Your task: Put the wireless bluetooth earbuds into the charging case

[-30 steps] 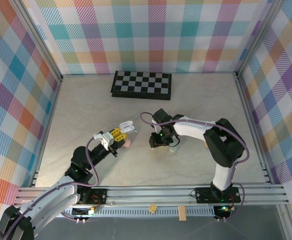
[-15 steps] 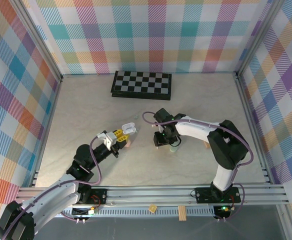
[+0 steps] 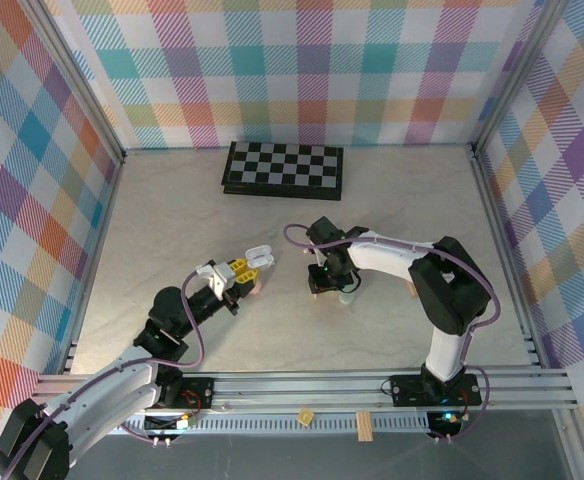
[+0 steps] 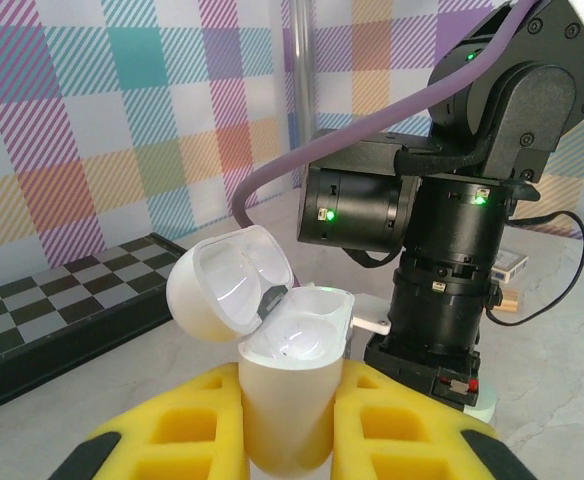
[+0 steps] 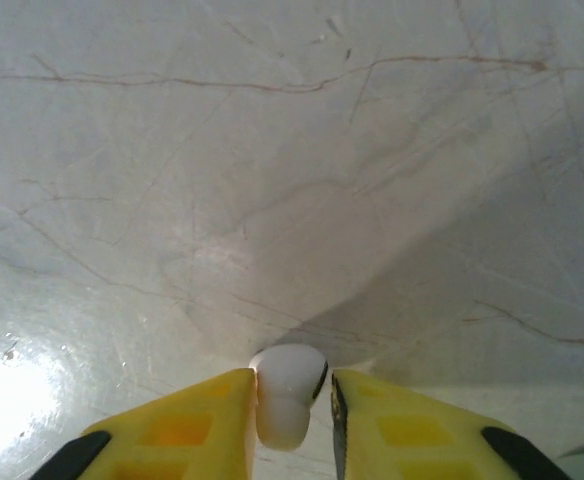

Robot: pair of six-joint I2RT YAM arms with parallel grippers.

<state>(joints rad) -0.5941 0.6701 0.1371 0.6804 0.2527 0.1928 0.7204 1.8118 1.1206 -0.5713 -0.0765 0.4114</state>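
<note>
- Noted, against the view a second back, a slight rightward shift of the right gripper [image 3: 329,283] over the table [image 3: 172,220]. Next to no change found in the last half second.
- Found the left gripper [image 3: 234,272] clamped on the charging case [image 4: 287,400]. Held upright, with the lid [image 4: 230,290] hinged open to one side. Wells exposed and, as far as can be seen, vacant.
- Found the right gripper closing on a white earbud [image 5: 287,395], not yet pinched between the very tips of the yellow pads, low over bare table. Cannot tell whether it touches the surface.
- Judged as the step in hand: grasping the earbud, to be carried across to the open case, which sits a short way to the robot's left of it.
- Recommended: lift clear first, then travel. Mind the pale green object [image 3: 347,296] just beside the right gripper.
- Recommended: approach from above on the side away from the lid, line the stem up with a well, and lower slowly.
- Recommended: part the fingers only once the earbud is seated, holding the left clamp steady throughout.
- Flagged as risk: a small, glossy part held at the pad edge is likely to twist or slip under any jolt.
</note>
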